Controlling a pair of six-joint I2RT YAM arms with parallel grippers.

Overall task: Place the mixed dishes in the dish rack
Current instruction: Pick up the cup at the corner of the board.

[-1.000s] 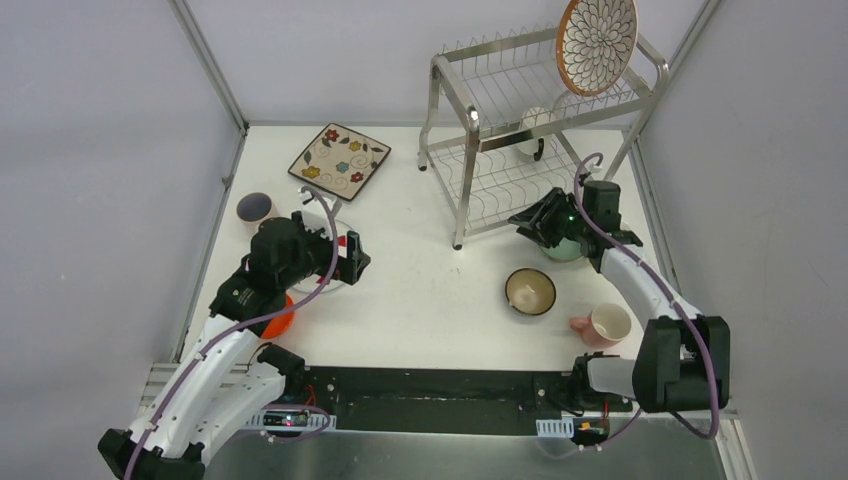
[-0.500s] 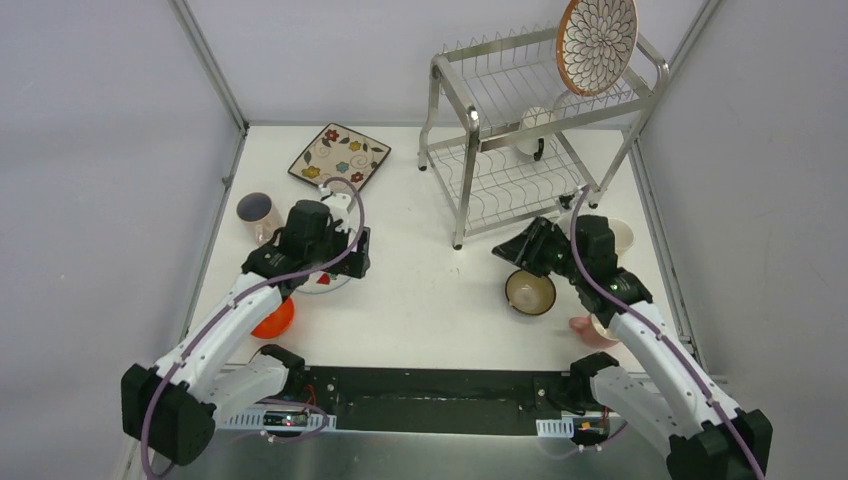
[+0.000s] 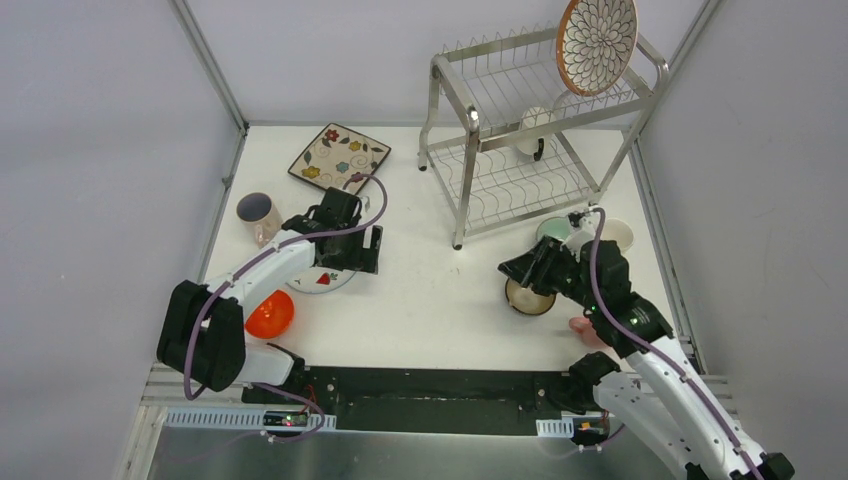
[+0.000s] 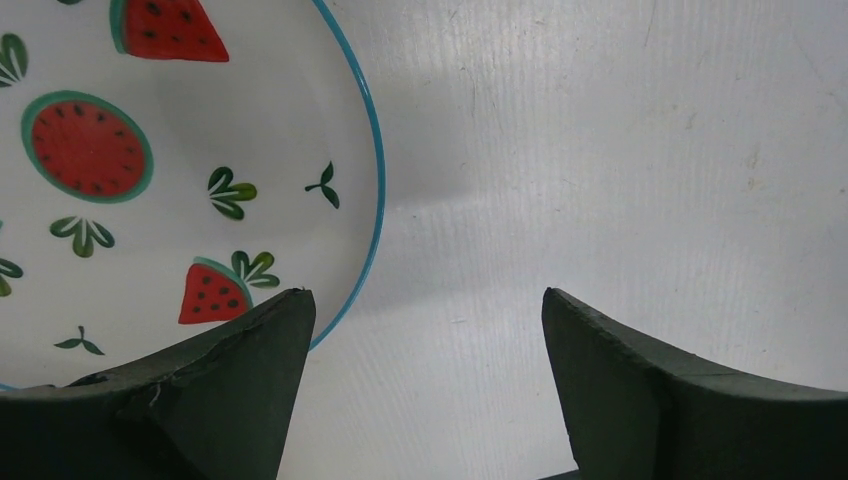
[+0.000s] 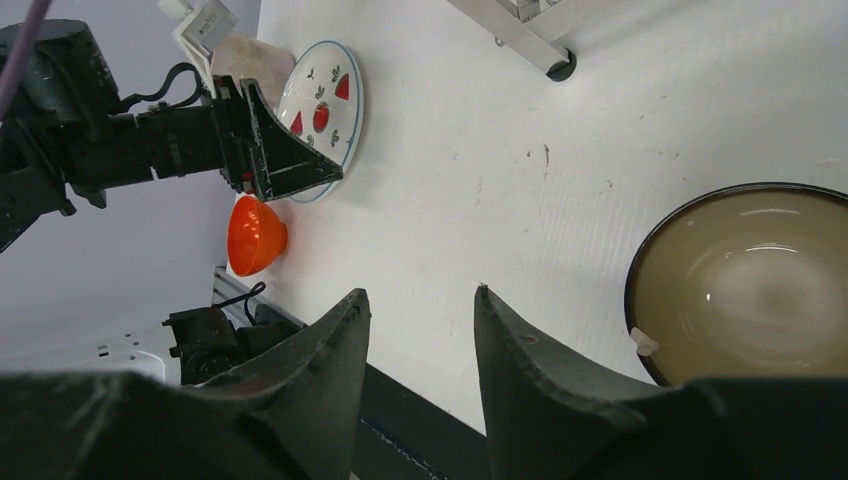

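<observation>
Change: my left claw (image 4: 425, 300) has advanced over the white plate (image 4: 200, 150), left of centre on the tabletop (image 3: 430, 300), and stands open astride its rim. My right claw (image 5: 420, 295), open and empty, has withdrawn beside the brown bowl (image 5: 760, 280). Neither dish is racked yet.

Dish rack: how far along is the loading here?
Done: petal plate stands on the rack's top tier, a white cup sits below. In hand: nothing; left gripper is open at the watermelon plate's rim, right gripper open beside the brown bowl. Left on the table: those two, square plate, orange bowl, mint bowl, dark-lined cup.
</observation>
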